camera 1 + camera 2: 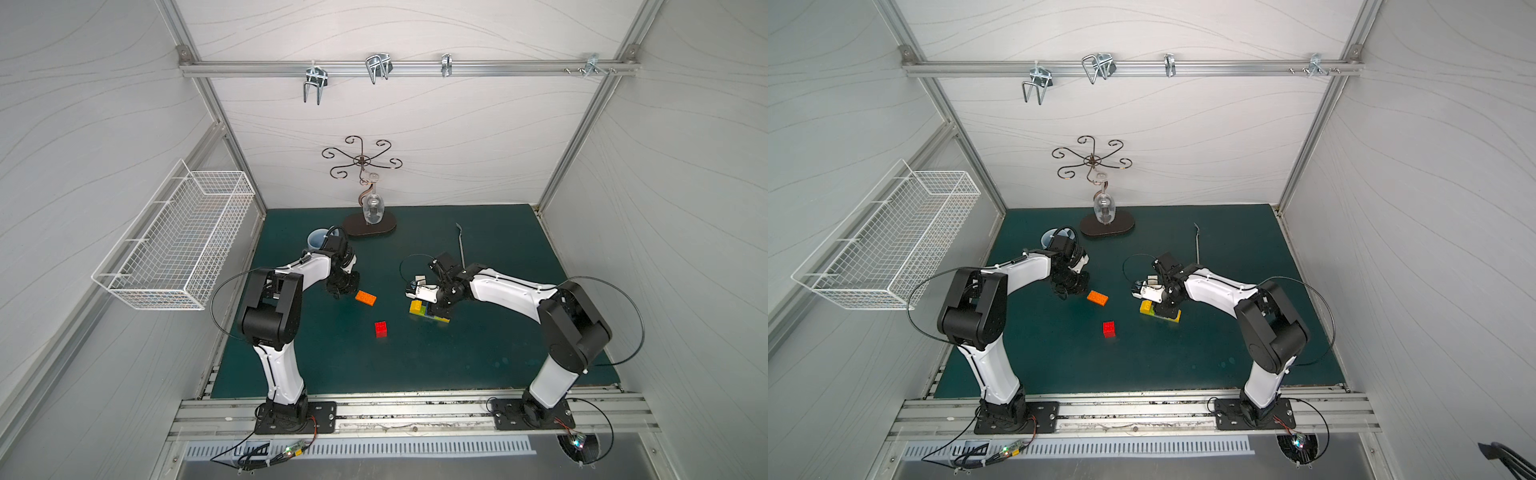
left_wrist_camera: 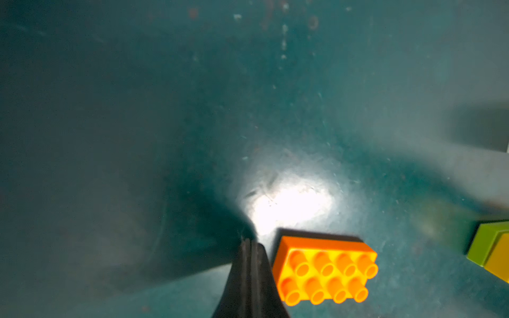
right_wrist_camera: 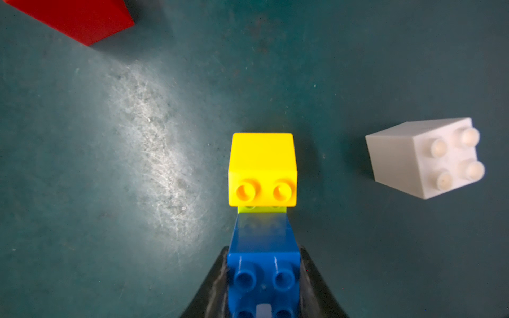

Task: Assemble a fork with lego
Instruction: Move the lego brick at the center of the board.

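Two arms lean over the bench (image 1: 498,357), and we read their poses as a split of labour. The right claw (image 3: 263,256) pinches the blue brick (image 3: 263,278) of the part-built fork (image 1: 420,309), down at the bench just past centre toward 3 o'clock. We judge this grip is there to steady it for the next piece. A yellow brick (image 3: 261,168) sits just ahead of the blue one on a lime strip. The left claw (image 2: 250,245) is pressed together and empty, with the orange brick (image 1: 366,298) just beside it at its 3 o'clock in a top view. The red brick (image 1: 380,328) lies loose at the fork's 8 o'clock. The white brick (image 3: 424,158) lies near the fork but apart. We judge that the crossbar and handle are not yet joined.
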You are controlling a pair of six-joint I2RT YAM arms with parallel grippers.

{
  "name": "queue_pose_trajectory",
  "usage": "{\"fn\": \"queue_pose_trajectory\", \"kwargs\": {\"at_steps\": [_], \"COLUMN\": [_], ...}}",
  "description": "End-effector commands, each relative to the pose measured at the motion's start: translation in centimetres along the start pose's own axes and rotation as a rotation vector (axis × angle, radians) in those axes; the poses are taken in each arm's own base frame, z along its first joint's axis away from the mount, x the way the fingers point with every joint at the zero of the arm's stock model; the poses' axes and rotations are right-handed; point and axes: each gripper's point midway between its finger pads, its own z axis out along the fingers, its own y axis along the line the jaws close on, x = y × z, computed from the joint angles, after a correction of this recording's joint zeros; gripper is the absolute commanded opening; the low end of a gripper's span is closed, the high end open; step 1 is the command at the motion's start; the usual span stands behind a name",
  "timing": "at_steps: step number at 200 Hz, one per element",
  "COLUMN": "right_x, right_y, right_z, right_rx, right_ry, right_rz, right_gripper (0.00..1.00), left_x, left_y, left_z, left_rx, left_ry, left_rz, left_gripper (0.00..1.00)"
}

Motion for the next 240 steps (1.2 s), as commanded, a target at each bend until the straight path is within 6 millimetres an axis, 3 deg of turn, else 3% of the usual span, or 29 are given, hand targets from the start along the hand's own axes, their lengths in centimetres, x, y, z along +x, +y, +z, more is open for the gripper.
{"fn": "queue_pose_trajectory", "kwargs": {"at_steps": [1, 151, 177, 240], "right_x": [2.5, 1.6, 0.7, -0.1], "right_y": [0.2, 0.2, 0.2, 0.5], "right_z": [0.6, -0.1, -0.6, -1.2], "right_rx": [0.000, -0.001, 0.006, 0.010], "right_ry": [0.080, 0.064, 0.051, 0.056], "right_rz": [0.020, 0.036, 0.038, 0.026], "right_gripper": [0.00, 0.00, 0.00, 0.00], "left_x": [1.1, 4.4, 3.6, -0.2], "left_y": [-1.9, -6.1, -5.9, -6.8], "left_z": [0.4, 1.3, 0.2, -5.4], "left_rx": [0.044, 0.115, 0.091, 0.052], "left_ry": [0.048, 0.112, 0.069, -0.094], "left_rz": [0.045, 0.053, 0.063, 0.079], "left_gripper": [0.00, 0.00, 0.00, 0.00]}}
